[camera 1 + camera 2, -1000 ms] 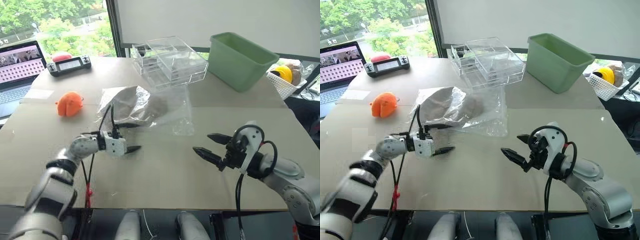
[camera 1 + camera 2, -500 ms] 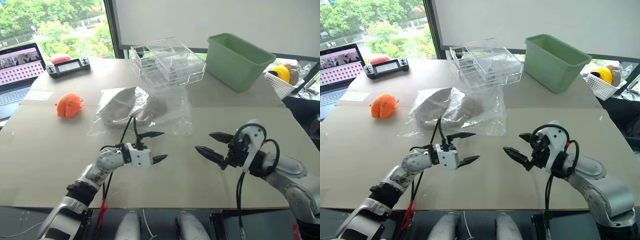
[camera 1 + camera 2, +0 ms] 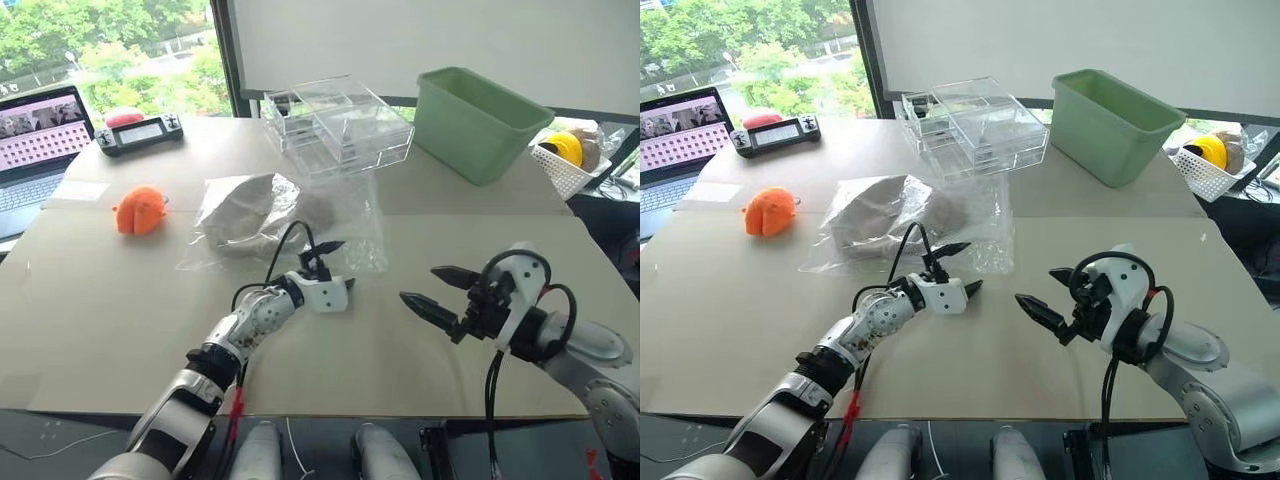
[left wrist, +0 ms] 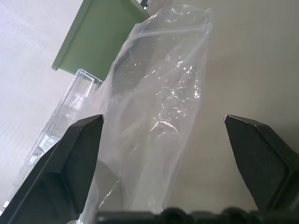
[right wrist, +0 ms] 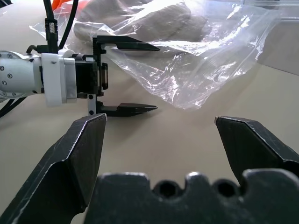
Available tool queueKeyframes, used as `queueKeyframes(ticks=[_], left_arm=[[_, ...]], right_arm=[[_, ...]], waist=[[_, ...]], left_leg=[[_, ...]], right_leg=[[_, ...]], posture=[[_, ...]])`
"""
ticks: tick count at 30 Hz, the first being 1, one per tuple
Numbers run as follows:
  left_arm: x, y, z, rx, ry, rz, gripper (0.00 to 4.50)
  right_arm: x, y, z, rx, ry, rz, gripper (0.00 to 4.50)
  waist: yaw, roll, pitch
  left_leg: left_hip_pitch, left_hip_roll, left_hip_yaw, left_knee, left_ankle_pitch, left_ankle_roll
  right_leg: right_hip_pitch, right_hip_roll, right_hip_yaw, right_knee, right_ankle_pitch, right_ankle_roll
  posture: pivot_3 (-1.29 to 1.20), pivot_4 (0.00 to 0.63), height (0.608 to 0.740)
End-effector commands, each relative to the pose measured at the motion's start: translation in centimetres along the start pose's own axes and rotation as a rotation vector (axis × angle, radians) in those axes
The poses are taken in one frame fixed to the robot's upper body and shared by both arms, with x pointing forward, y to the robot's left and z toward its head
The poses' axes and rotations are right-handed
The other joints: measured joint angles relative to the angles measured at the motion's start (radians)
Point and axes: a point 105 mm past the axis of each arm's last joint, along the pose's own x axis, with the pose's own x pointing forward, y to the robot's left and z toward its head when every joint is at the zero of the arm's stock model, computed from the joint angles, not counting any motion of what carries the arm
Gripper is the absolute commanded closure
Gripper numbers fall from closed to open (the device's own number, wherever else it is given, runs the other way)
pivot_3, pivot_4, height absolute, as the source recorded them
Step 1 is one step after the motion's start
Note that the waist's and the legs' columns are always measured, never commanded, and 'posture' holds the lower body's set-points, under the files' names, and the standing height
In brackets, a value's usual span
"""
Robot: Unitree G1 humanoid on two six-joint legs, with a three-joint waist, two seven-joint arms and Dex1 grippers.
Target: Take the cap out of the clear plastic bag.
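- Crinkly clear plastic bag (image 3: 290,215) lies on beige surface (image 3: 120,300), soft beige-tan fabric cap (image 3: 240,205) inside.
- Left hand (image 3: 338,270), fingers wide apart and empty, at the bag's near edge.
- Right hand (image 3: 432,290), wide apart, empty, near the bag.

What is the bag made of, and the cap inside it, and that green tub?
The clear plastic bag looks like thin see-through plastic film: shiny and full of crinkles. The cap inside seems to be soft beige cloth, dull and slumped. The green tub looks like hard, smooth plastic with stiff, straight walls.
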Motion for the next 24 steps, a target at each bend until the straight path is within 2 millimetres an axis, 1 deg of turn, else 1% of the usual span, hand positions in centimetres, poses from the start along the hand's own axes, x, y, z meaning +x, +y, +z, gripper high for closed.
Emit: queueKeyframes(ticks=[1,4,8,9,10,13,14,15,16,17,19,21,24], left_arm=[[2.2,-1.3,-1.67,0.025,0.144,0.012,0.06],[2.86,-1.66,-1.69,0.024,0.159,0.014,0.06],[3.12,-1.91,-1.45,0.025,0.144,0.009,0.06],[3.13,-1.89,-1.47,0.028,0.143,0.01,0.59],[3.14,-1.86,-1.5,0.03,0.143,0.011,0.79],[3.14,-1.7,-1.51,0.025,0.135,0.012,1.9],[3.14,-1.66,-1.51,0.024,0.134,0.012,2.18],[3.15,-1.61,-1.54,0.023,0.135,0.013,2.6],[3.16,-1.58,-1.52,0.021,0.133,0.013,2.81],[3.17,-1.56,-1.51,0.019,0.132,0.013,3.23],[3.16,-1.54,-1.49,0.02,0.129,0.012,3.78],[3.15,-1.5,-1.5,0.022,0.126,0.01,4.48],[3.07,-1.48,-1.51,0.023,0.122,0.008,4.48]], right_arm=[[-0.85,0.29,1.14,-0.034,-0.039,-0.025,0.0],[-1.0,0.29,1.05,-0.031,-0.039,-0.037,0.0],[-1.09,0.27,1.01,-0.028,-0.041,-0.046,0.0],[-1.09,0.27,1.01,-0.028,-0.041,-0.046,0.0],[-1.08,0.26,1.01,-0.027,-0.041,-0.047,0.0],[-1.04,0.26,1.0,-0.027,-0.042,-0.047,0.0],[-1.03,0.27,0.98,-0.027,-0.042,-0.047,0.0],[-1.0,0.26,0.96,-0.027,-0.041,-0.048,0.0],[-0.98,0.27,0.93,-0.028,-0.041,-0.047,0.0],[-0.97,0.27,0.92,-0.028,-0.04,-0.047,0.0],[-0.93,0.28,0.82,-0.029,-0.037,-0.048,0.0],[-0.87,0.26,0.8,-0.029,-0.037,-0.048,0.0],[-0.8,0.3,0.8,-0.03,-0.038,-0.046,0.0]], waist=[[0.012,0.0,-0.001],[0.013,-0.001,-0.002],[0.004,0.0,-0.003],[0.004,0.001,-0.003],[0.004,0.001,-0.003],[0.003,0.001,-0.003],[0.003,0.002,-0.004],[0.003,0.002,-0.004],[0.004,0.002,-0.004],[0.005,0.002,-0.004],[0.005,0.002,-0.004],[0.006,0.002,-0.004],[0.004,0.002,-0.004]], left_leg=[[0.0,0.0,0.0,0.0,0.0,0.0],[-0.001,-0.002,-0.001,0.003,0.0,0.0],[0.001,-0.001,-0.001,0.002,0.0,0.0],[0.002,-0.001,-0.001,0.002,0.0,0.0],[0.002,-0.001,-0.001,0.002,0.0,0.0],[0.002,-0.001,0.0,0.002,0.0,0.0],[0.002,-0.001,0.0,0.002,0.0,0.0],[0.002,-0.001,0.0,0.002,0.0,0.0],[0.002,-0.001,0.0,0.002,0.0,0.0],[0.002,-0.002,0.0,0.002,0.0,0.0],[0.003,-0.002,0.0,0.002,0.0,0.0],[0.005,-0.002,0.0,0.002,0.0,0.0],[0.008,-0.002,-0.001,0.002,0.0,0.0]], right_leg=[[0.001,0.0,0.0,0.0,0.0,0.001],[0.002,0.0,0.0,-0.001,0.0,0.005],[0.003,-0.001,0.0,-0.001,0.0,0.005],[0.003,0.0,0.001,-0.001,0.0,0.005],[0.004,0.0,0.001,-0.001,0.0,0.005],[0.004,-0.001,0.001,-0.001,0.0,0.005],[0.004,-0.001,0.001,-0.001,0.0,0.005],[0.004,-0.001,0.001,-0.001,0.0,0.005],[0.004,-0.001,0.001,-0.001,0.0,0.005],[0.004,-0.001,0.001,-0.001,0.0,0.005],[0.006,-0.001,0.001,-0.001,0.0,0.005],[0.008,-0.001,0.001,-0.002,0.0,0.005],[0.012,-0.001,0.0,-0.004,0.0,0.005]], posture=[[0.0,0.15,0.735],[0.0,0.15,0.735],[0.0,0.15,0.735],[0.0,0.15,0.735],[0.0,0.15,0.735],[0.0,0.15,0.735],[0.0,0.15,0.735],[0.0,0.15,0.735],[0.0,0.15,0.735],[0.0,0.15,0.735],[0.0,0.15,0.735],[0.0,0.15,0.735],[0.0,0.15,0.735]])
